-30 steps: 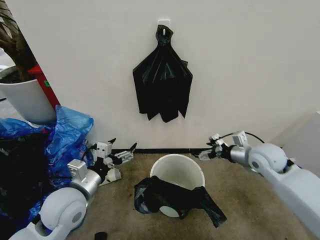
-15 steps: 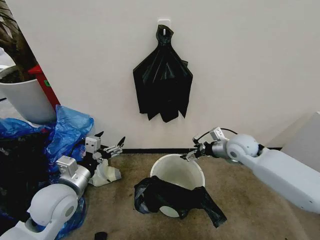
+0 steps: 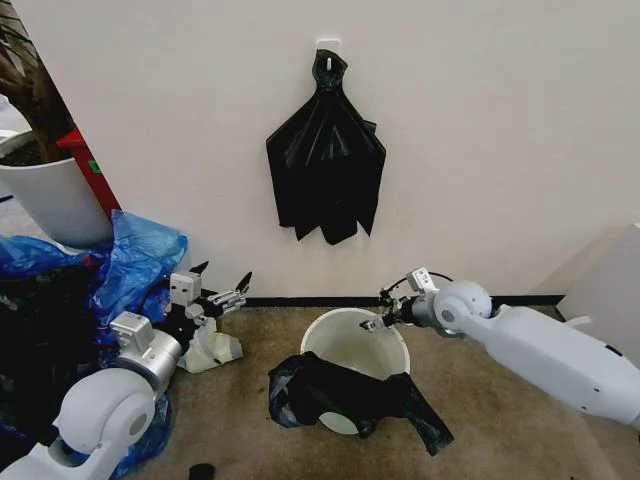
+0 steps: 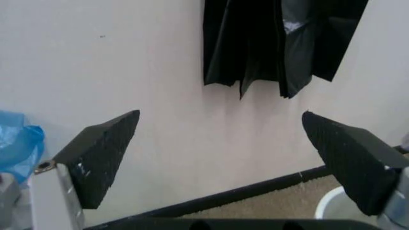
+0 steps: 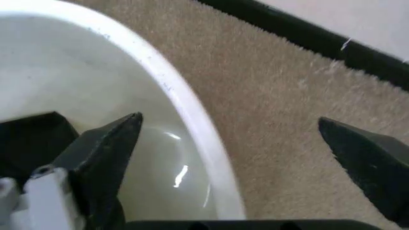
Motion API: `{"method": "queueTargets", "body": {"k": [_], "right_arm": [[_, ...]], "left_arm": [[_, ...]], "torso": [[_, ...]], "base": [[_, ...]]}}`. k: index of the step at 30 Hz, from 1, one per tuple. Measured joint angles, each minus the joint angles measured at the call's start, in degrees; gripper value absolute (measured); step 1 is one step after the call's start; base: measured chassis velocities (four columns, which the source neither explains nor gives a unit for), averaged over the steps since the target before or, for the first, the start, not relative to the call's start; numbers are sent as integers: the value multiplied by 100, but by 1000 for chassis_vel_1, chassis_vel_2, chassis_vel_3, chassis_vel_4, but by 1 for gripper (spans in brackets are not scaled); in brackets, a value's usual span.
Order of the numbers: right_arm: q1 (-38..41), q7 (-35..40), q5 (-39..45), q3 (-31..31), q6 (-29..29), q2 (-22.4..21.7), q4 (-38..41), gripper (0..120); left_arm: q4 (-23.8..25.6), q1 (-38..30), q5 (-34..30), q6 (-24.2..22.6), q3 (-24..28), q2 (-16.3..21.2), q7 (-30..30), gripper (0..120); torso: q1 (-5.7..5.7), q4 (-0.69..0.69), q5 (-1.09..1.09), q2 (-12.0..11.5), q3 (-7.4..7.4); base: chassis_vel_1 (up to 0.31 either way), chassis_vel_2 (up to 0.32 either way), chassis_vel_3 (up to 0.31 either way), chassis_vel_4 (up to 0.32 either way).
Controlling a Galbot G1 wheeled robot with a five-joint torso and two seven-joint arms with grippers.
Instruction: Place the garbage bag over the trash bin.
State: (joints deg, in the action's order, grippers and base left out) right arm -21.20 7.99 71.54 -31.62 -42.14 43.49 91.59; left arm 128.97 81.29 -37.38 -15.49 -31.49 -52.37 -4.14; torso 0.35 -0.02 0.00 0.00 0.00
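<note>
- Standing upright on the carpet near the wall, the bin (image 3: 355, 345) has its mouth facing up, round, cream-white, rolled rim, inside smooth and glossy.
- Bag (image 3: 350, 398) lies draped across the bin's near rim and front, long axis running left-right, one end bunched on the floor at left, the other trailing to a point at right.
- Bag is thin, glossy black, crumpled; not spread around the rim, and most of the mouth is uncovered.
- Right pincer (image 3: 382, 312) hovers at the bin's far right rim, fingers apart; in the right wrist view one fingertip (image 5: 102, 158) is over the bin's inside, the other over carpet, with the rim between them.
- Left pincer (image 3: 222, 286) is off to the bin's left, held above the floor, fingers apart, pointing toward the wall (image 3: 480, 120).
- Bunch of black bags (image 3: 326, 160) hangs from a hook on the wall above the bin.
- Blue bags (image 3: 130, 260) are piled at left, beside the left arm.
</note>
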Motion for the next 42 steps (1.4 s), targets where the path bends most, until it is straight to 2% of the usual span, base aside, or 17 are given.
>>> {"method": "queueTargets", "body": {"k": [3, 4, 9, 11, 14, 17, 22, 24, 28, 34, 38, 40, 42], "right_arm": [[-57, 110, 245, 2, 0, 49, -12, 82], [-57, 110, 245, 2, 0, 49, -12, 82], [-138, 129, 436, 57, 0, 114, -69, 60], [-144, 129, 437, 64, 0, 124, -81, 57], [-188, 195, 435, 108, 2, 179, -111, 41], [-217, 278, 438, 131, 2, 204, -108, 35], [-357, 572, 496, 280, 2, 284, -72, 12], [-379, 608, 510, 298, 2, 284, -53, 11], [-589, 793, 604, 570, -4, 215, 140, 0], [-922, 930, 601, 1109, -4, -57, 520, 0], [-1456, 1956, 1039, 1744, -4, -181, 1143, 0], [-1583, 2226, 1197, 1891, -4, -160, 1272, 0], [-1971, 3153, 1720, 2379, 2, -16, 1648, 0]], "left_arm": [[18, -8, -31, -2, -13, -1, -10, 100], [18, -8, -31, -2, -13, -1, -10, 100], [37, -23, -72, -6, -47, -14, -33, 100], [41, -22, -73, -6, -47, -19, -33, 100], [50, -16, -73, -2, -47, -37, -34, 100], [50, -18, -74, 11, -50, -33, -34, 100], [48, -50, -115, 29, -69, 6, -41, 100], [45, -53, -117, 31, -69, 9, -42, 100], [41, -64, -121, 53, -36, 18, -37, 100], [41, -92, -118, 88, 52, 36, -3, 100], [-2, -164, -115, 107, 176, 42, -11, 100], [-14, -182, -117, 109, 200, 42, -14, 100], [-65, -241, -123, 123, 279, 27, -77, 100]], "torso": [[0, 0, 0, 0, 0], [0, 0, 0, 0, 0], [0, 0, 0, 0, 0], [0, 0, 0, 0, 0], [-1, 0, -1, 0, 0], [-1, 0, -2, 0, 0], [-1, 1, -1, 0, 0], [-1, 0, -1, 0, 0], [-1, 3, 2, 0, 1], [-1, -2, 1, 0, 1], [-1, -1, 0, 0, 1], [-1, -1, 1, 0, 1], [-1, 1, 1, 0, 0]], "base": [[0, 0, 0, 0], [0, 0, 0, 0], [0, 0, 0, 0], [0, 0, 0, 0], [0, 0, 0, 0], [0, 0, 0, 0], [0, 0, 0, 0], [0, 0, 0, 0], [0, 0, 0, 0], [0, 0, 0, 0], [0, 0, 0, 0], [0, 0, 0, 0], [0, 0, 0, 0]]}}
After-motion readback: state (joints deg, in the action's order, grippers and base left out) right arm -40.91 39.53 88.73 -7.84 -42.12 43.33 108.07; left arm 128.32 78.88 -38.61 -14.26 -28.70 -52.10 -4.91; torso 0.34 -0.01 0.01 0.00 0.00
